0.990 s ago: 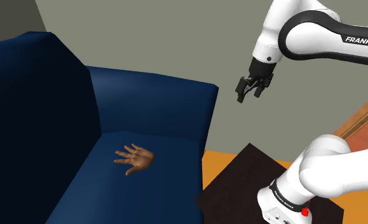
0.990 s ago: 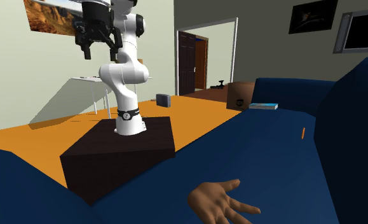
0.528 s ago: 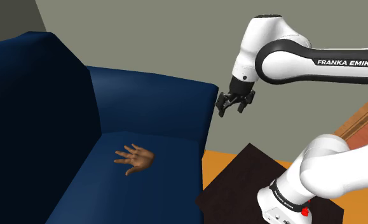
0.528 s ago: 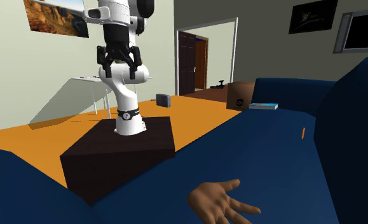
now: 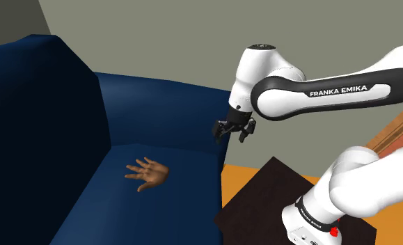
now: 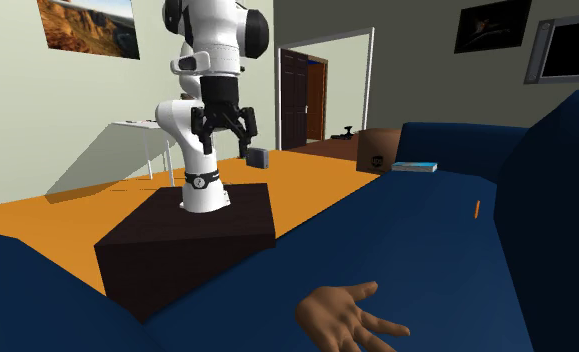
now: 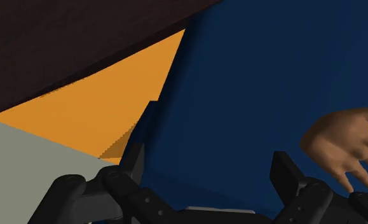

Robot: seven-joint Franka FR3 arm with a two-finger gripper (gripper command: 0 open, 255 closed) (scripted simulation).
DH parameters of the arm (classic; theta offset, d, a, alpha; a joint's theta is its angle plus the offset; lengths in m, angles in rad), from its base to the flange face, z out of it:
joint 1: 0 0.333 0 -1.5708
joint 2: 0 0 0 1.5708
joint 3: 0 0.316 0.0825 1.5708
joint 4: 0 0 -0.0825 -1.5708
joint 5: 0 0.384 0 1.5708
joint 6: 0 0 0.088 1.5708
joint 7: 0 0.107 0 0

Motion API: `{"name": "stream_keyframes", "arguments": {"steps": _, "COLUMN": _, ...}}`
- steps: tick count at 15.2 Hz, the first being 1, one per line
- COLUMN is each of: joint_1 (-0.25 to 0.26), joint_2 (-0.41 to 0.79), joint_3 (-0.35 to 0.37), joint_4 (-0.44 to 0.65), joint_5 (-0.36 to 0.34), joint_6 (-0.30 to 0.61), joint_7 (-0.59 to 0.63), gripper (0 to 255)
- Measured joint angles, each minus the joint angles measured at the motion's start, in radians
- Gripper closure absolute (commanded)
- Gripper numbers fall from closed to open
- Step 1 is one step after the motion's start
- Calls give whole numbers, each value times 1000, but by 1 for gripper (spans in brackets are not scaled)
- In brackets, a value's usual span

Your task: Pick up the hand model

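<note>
We see the gripper (image 7: 209, 167) spread and empty, the hand model (image 7: 344, 146) outside one finger; the shoulder view reveals them well apart, perhaps above the sofa (image 5: 165, 104).

This is a living room in a home. A big dark-blue sofa (image 6: 427, 230) takes up the lower right of the second exterior view, and a book (image 6: 415, 166) lies on the far end of its seat. Beyond it an orange floor (image 6: 67, 210) runs to pale walls. A landscape picture (image 6: 87, 25) hangs at the upper left, with a dark framed picture (image 6: 492, 25) and a wall screen (image 6: 569, 45) at the upper right. A dark wooden door (image 6: 299, 100) stands in a white frame near the middle. A cardboard box (image 6: 377, 150) sits to its right and a white table (image 6: 137, 125) stands at the left.
</note>
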Motion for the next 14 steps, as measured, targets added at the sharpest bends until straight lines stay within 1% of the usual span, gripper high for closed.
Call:
{"name": "stream_keyframes", "arguments": {"steps": 4, "joint_1": 4, "joint_2": 126, "joint_3": 71, "joint_4": 15, "joint_5": 27, "joint_6": 125, "joint_7": 115, "gripper": 0}}
{"name": "stream_keyframes", "arguments": {"steps": 8, "joint_1": -1, "joint_2": 282, "joint_3": 143, "joint_4": 60, "joint_5": 17, "joint_6": 251, "joint_7": 247, "gripper": 0}}
{"name": "stream_keyframes", "arguments": {"steps": 11, "joint_1": -7, "joint_2": 405, "joint_3": 186, "joint_4": 113, "joint_5": -22, "joint_6": 329, "joint_7": 357, "gripper": 0}}
{"name": "stream_keyframes", "arguments": {"steps": 14, "joint_1": -8, "joint_2": 533, "joint_3": 207, "joint_4": 170, "joint_5": -90, "joint_6": 403, "joint_7": 472, "gripper": 0}}
